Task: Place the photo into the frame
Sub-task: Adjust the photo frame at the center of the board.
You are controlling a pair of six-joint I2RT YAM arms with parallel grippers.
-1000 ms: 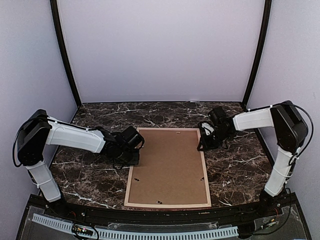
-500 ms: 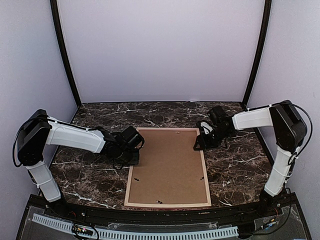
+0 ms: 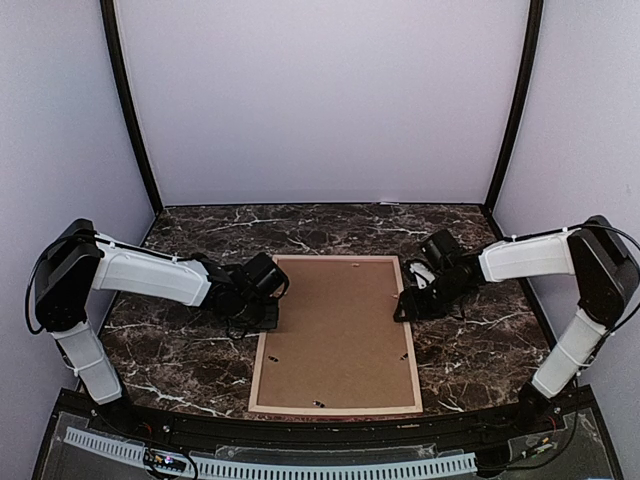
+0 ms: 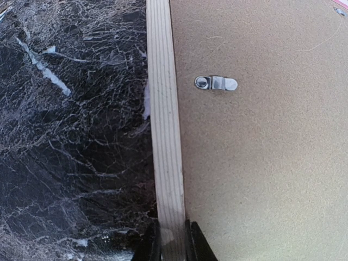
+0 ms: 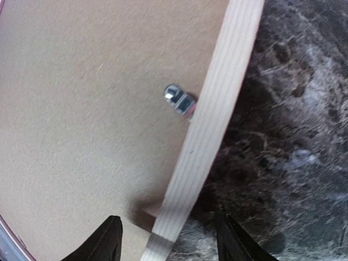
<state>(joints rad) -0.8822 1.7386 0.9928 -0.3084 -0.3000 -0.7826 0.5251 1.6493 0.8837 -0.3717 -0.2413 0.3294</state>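
Currently the frame (image 3: 335,408) is laid face down on the marble table (image 3: 200,375), with the brown backing panel (image 3: 338,325) seated inside it. Its left rail is pinched between the narrowly set fingers of the left gripper (image 4: 172,239); the right gripper (image 5: 169,231) is spread wide astride the right rail, near a metal clip (image 5: 180,100)

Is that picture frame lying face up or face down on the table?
Face down: the frame shows its bare wooden back, and the brown backing panel with its metal clip faces up.
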